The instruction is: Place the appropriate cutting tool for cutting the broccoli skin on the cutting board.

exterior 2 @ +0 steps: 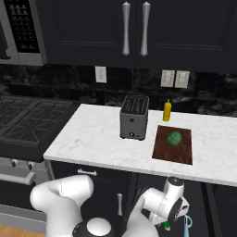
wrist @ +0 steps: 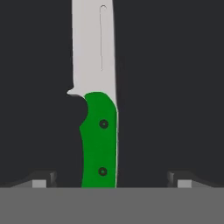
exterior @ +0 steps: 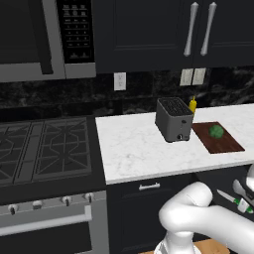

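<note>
Fingertips (wrist: 41, 180) stand wide apart, either side of the knife (wrist: 99, 140), not touching it. Broccoli (exterior: 216, 131) sits on the board (exterior: 229, 144), right of the toaster (exterior: 173, 120).

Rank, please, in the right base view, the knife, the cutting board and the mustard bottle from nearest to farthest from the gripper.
1. Knife, directly at the open gripper, below the counter edge.
2. Cutting board, on the counter above.
3. Mustard bottle, behind the board, by the backsplash.
</note>
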